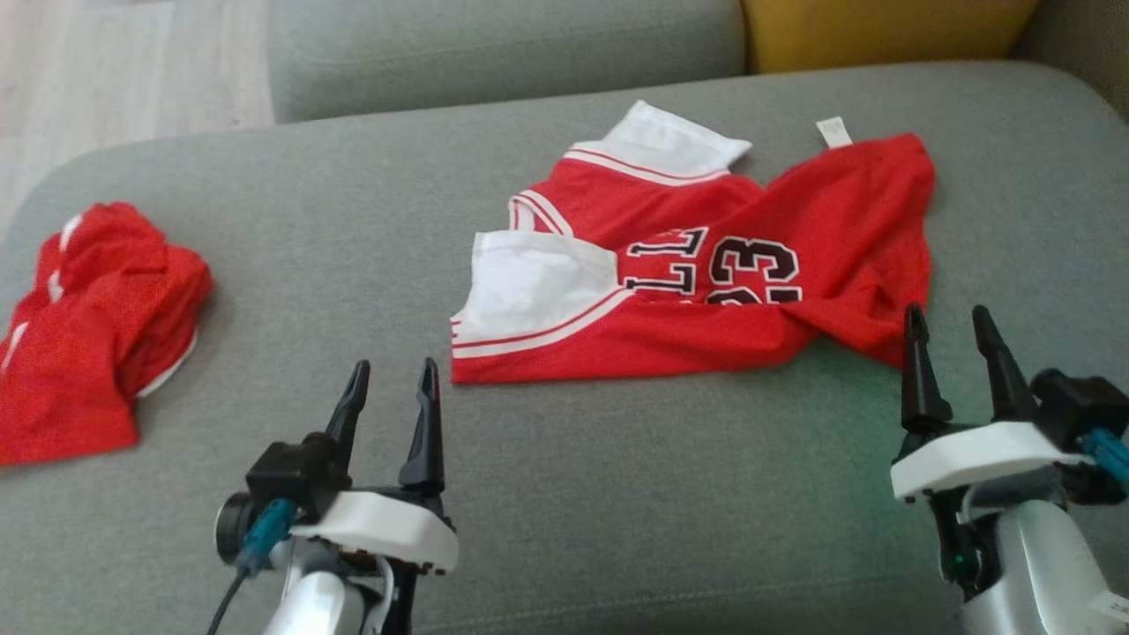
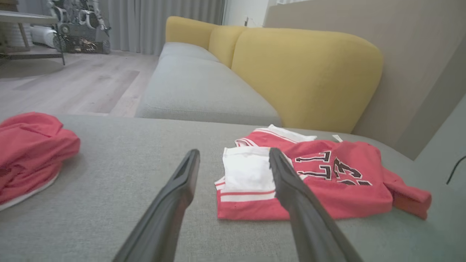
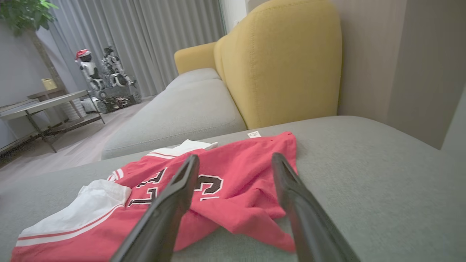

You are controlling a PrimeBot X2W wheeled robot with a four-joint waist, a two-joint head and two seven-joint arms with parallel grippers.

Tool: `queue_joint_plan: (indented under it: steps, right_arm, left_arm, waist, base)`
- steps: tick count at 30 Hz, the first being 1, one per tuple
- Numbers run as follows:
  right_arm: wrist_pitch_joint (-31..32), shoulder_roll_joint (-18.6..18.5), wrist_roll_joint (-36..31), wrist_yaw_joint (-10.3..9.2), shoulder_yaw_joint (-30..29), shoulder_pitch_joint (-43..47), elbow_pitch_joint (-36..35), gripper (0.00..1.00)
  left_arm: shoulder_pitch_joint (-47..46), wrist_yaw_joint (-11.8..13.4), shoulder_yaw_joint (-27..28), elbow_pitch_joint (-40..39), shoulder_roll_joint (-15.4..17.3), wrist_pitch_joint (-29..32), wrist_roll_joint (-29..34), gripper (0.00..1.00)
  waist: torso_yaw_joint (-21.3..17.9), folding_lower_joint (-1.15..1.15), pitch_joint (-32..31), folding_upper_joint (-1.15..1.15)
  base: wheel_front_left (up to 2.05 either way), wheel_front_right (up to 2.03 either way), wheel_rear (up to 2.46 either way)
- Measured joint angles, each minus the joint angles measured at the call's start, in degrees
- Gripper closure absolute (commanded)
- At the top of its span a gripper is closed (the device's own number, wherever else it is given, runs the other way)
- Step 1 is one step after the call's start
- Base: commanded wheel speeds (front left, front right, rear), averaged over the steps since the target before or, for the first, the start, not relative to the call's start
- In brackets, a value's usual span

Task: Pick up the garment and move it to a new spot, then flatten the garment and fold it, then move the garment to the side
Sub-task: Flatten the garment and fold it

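While jersey [image 1: 688, 339] lies crumpled, left tool [image 1: 395, 365] gapes.

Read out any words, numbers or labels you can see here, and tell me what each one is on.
"23": big dark digits on the crumpled red and white mesh jersey; a fold hides their lower part.
"LL": dark letters beside them on the same jersey, lying sideways; the rest of the word is hidden.
Small white tag at the jersey's far edge: print too small to read.
Bunched red garment: no text seen.

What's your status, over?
Left gripper and right gripper open, empty. Jersey rumpled, unfolded on sofa cushion. Second red garment off left, not in the way.
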Motion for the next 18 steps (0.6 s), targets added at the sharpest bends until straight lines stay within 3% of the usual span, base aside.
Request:
queue_joint_plan:
  steps: [4, 8, 18]
  right_arm:
    - [2.18, 0.22, -0.51, 0.00, 2.05, 0.79, -5.41, 0.00]
    - [3.59, 0.80, -0.55, 0.00, 4.82, 0.80, -10.01, 0.00]
    - [4.42, 0.82, 0.66, 0.00, 7.83, 0.91, -16.41, 0.00]
  left_arm:
    - [-2.71, -0.60, 1.19, 5.98, -0.01, 0.00, 1.81, 0.00]
    - [-11.01, -1.08, 1.82, 14.58, 0.45, 0.05, 4.25, 0.00]
    - [-33.11, -5.13, -0.68, 35.37, 4.97, 8.93, 9.14, 0.00]
  waist:
    - [-1.73, 0.00, 2.01, 0.00]
    - [-3.82, 0.00, 4.61, 0.00]
    - [-9.21, 0.00, 11.97, 0.00]
  base:
    - [0.00, 0.00, 0.00]
    - [0.00, 0.00, 0.00]
    - [0.00, 0.00, 0.00]
